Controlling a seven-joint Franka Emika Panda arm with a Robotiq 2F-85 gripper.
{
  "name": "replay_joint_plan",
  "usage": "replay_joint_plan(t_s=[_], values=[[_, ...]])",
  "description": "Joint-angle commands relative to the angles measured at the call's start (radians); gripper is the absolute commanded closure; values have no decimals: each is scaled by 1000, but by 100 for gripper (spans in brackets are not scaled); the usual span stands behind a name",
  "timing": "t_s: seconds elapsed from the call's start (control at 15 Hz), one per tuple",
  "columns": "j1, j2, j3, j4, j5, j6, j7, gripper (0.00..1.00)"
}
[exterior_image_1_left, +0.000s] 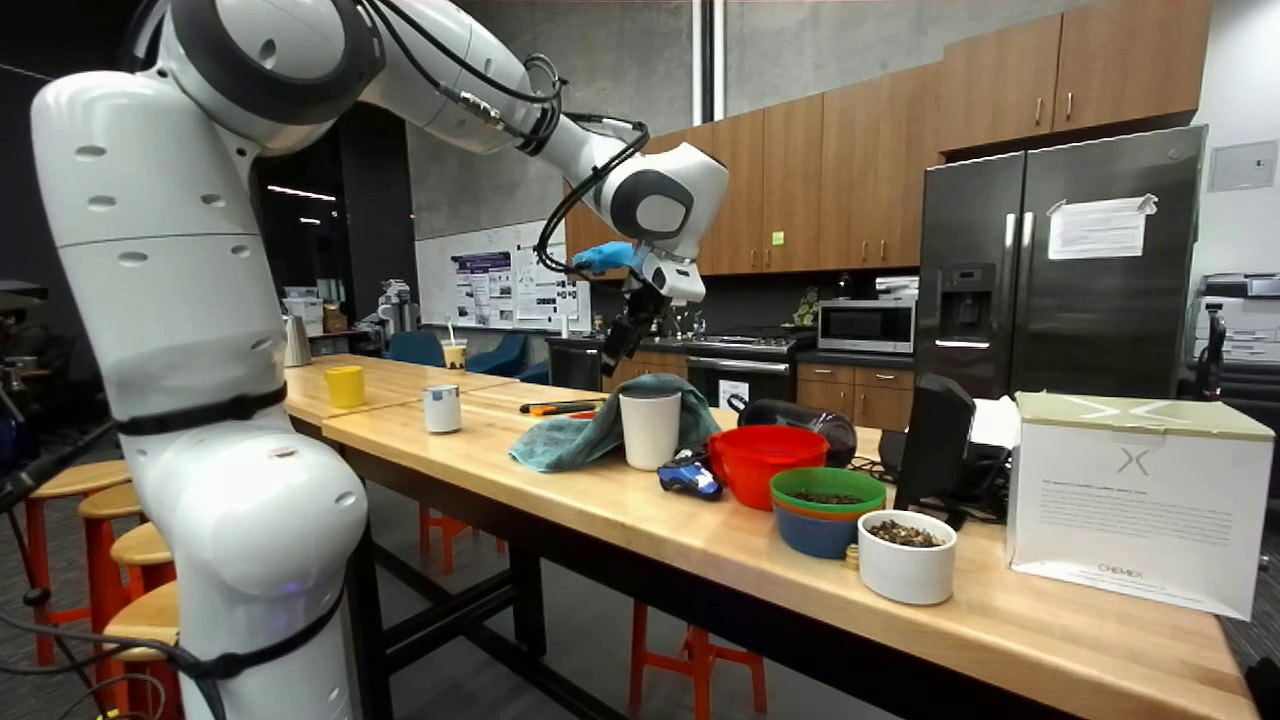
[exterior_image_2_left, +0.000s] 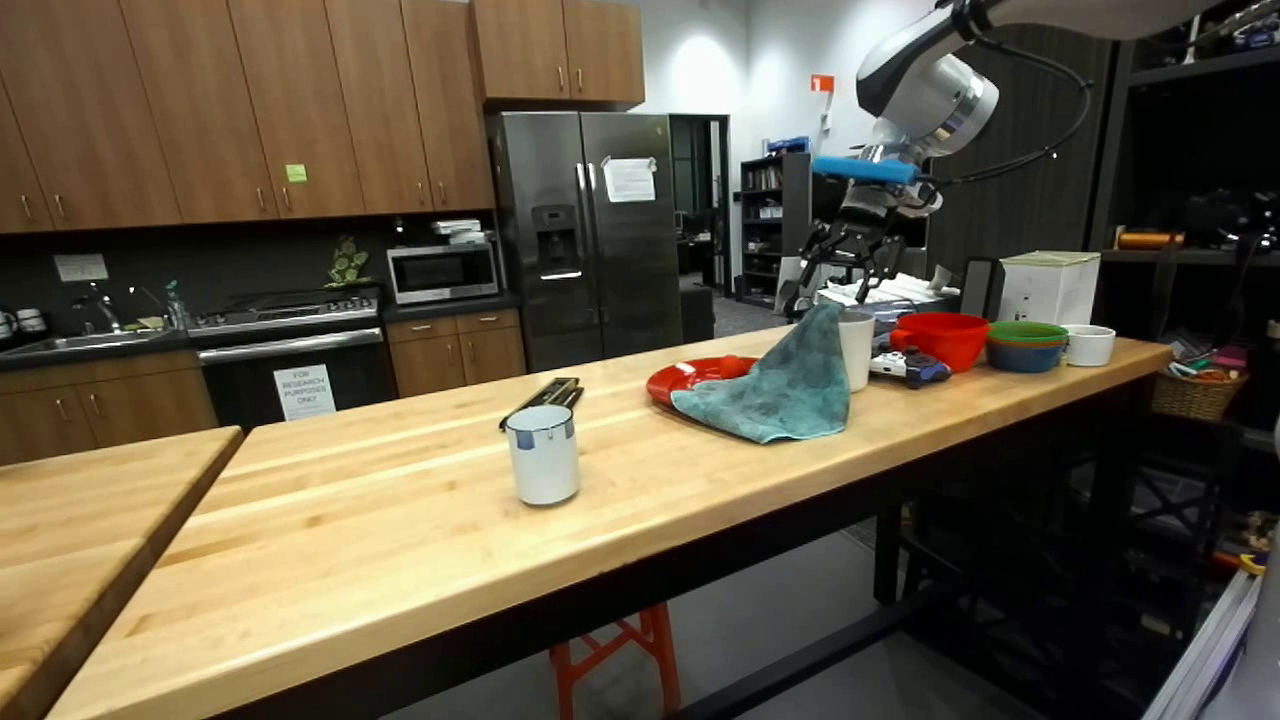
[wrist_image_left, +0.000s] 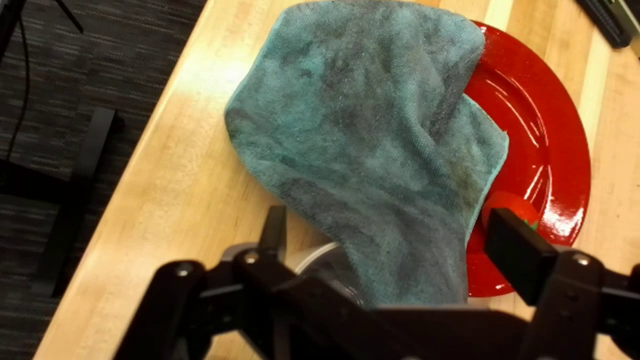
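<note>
My gripper is open and empty, with its fingers wide apart above a teal-grey cloth. In both exterior views the gripper hangs above the cloth and the white cup, apart from them. The cloth drapes from the cup's rim down to the table and partly covers a red plate. A red tomato-like item with a green bit lies on the plate, partly behind the right finger. The cup is mostly hidden in the wrist view.
A white mug with blue patches stands on the wooden table. Beside the cup are a blue controller, red bowl, dark jar, stacked bowls, white bowl and white box.
</note>
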Motion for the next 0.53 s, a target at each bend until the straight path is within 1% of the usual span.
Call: replay_joint_plan(t_s=[0.0,0.07,0.2,0.27,0.47], values=[[-11,16,-9,31,15,-17,-13,0],[-11,15,-7,32,7,-7,-13,0],[-10,12,2,27,-44,42,-11,0],[-9,6,8,19,-76,88,-15,0],[-9,7,13,18,-152,171,-22,0]])
